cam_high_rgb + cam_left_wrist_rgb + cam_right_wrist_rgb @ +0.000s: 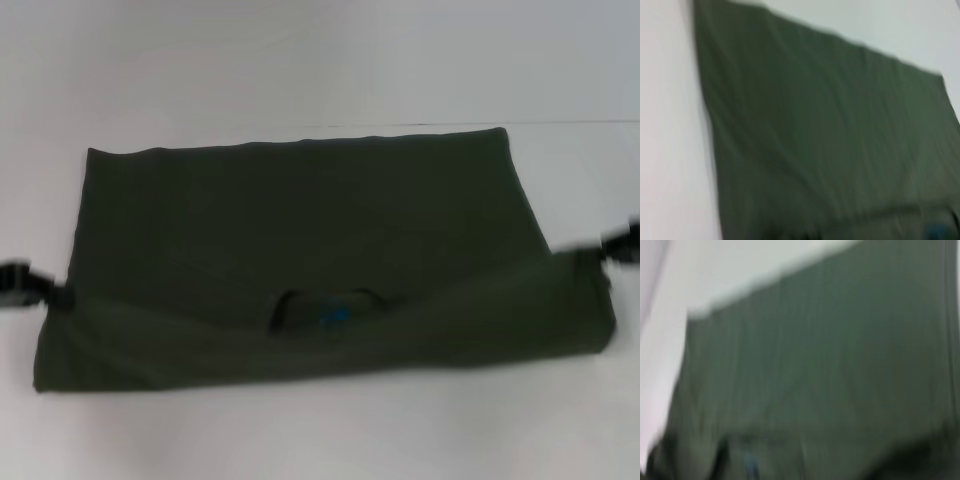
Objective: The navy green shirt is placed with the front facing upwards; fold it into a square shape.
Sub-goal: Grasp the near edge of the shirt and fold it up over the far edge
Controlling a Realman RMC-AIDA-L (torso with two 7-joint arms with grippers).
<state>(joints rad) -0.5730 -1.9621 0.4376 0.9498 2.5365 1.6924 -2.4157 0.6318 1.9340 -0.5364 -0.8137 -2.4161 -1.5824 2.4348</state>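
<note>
Left gripper (pixel 30 285), right gripper (pixel 622 246): at opposite side edges of navy green shirt (pixel 300 230); fingers of both, closed on the cloth. Shirt lies on white table (pixel 300 60), near edge folded over. We advise level, even carry of fold. Blue neck label (pixel 333 315) visible; no writing legible.

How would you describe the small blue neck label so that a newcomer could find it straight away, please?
Start from the white table and the navy green shirt spread across it. Follow the folded band along the shirt's near edge to the dark collar opening near its middle. The neck label sits inside, the only bright blue spot on the dark cloth.
</note>
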